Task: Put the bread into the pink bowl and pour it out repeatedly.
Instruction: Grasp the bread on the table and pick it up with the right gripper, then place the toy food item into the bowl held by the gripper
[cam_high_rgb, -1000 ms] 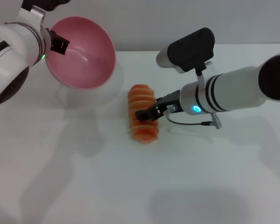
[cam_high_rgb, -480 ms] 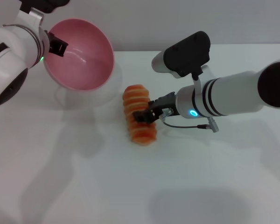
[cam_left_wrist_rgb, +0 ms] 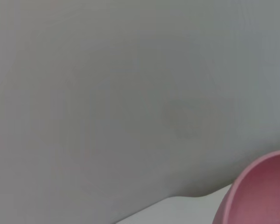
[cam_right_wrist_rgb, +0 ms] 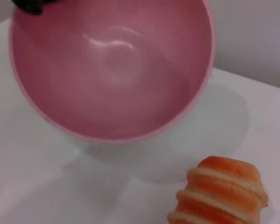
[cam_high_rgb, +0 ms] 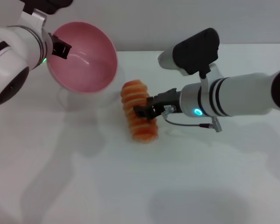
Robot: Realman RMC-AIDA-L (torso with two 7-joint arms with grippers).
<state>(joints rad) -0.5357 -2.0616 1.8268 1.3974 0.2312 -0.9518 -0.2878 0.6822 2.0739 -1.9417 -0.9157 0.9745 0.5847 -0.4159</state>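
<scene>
A: Head view?
B: High, looking forward and down over the white table (cam_high_rgb: 130,186); both arms in frame.
A: Left wrist?
B: Faces a blank grey wall (cam_left_wrist_rgb: 130,93), only an edge of the pink bowl (cam_left_wrist_rgb: 261,191) in a corner.
A: Right wrist?
B: Close, looking into the pink bowl (cam_right_wrist_rgb: 112,70), bread (cam_right_wrist_rgb: 219,191) end nearest. Bowl shows in all three views, bread in two.
</scene>
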